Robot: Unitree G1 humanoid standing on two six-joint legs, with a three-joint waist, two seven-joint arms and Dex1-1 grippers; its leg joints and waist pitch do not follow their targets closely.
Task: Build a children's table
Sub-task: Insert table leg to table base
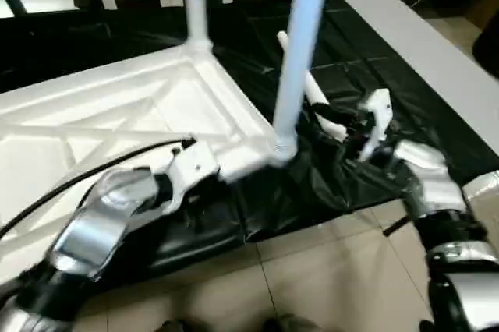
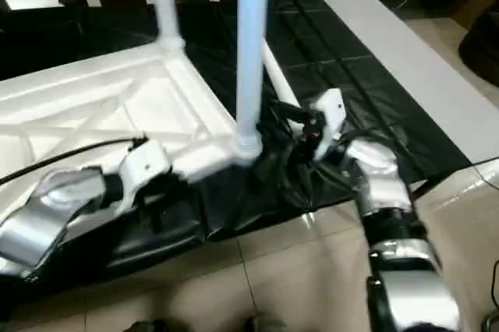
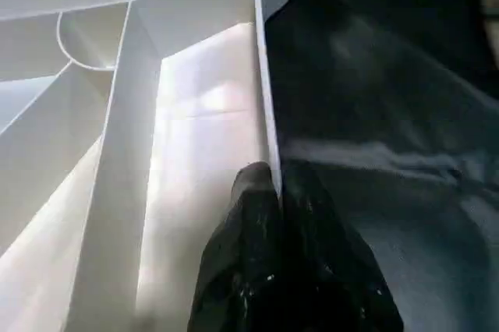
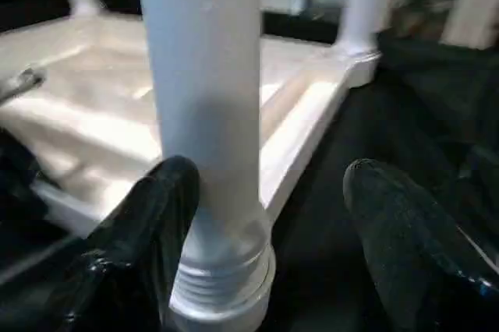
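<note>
The top (image 1: 117, 114) is lying upside down on a black sheet (image 1: 366, 75) over a table, ribbed underside facing up. Three legs are standing upright in its corner sockets: the near leg (image 1: 300, 51) at the corner closest to the right arm, the far leg (image 1: 195, 5) at the corner behind it, and one more at the far left corner. A fourth leg (image 1: 312, 94) is lying on the sheet just beyond the near corner.

The left gripper (image 3: 273, 192) is pinching the top's thin edge wall, its jaws closed on it. The right gripper (image 4: 269, 215) is sitting just beside the base of the near leg with its jaws standing wide apart; one finger (image 4: 156, 215) is next to the leg, the other well clear, holding nothing.
</note>
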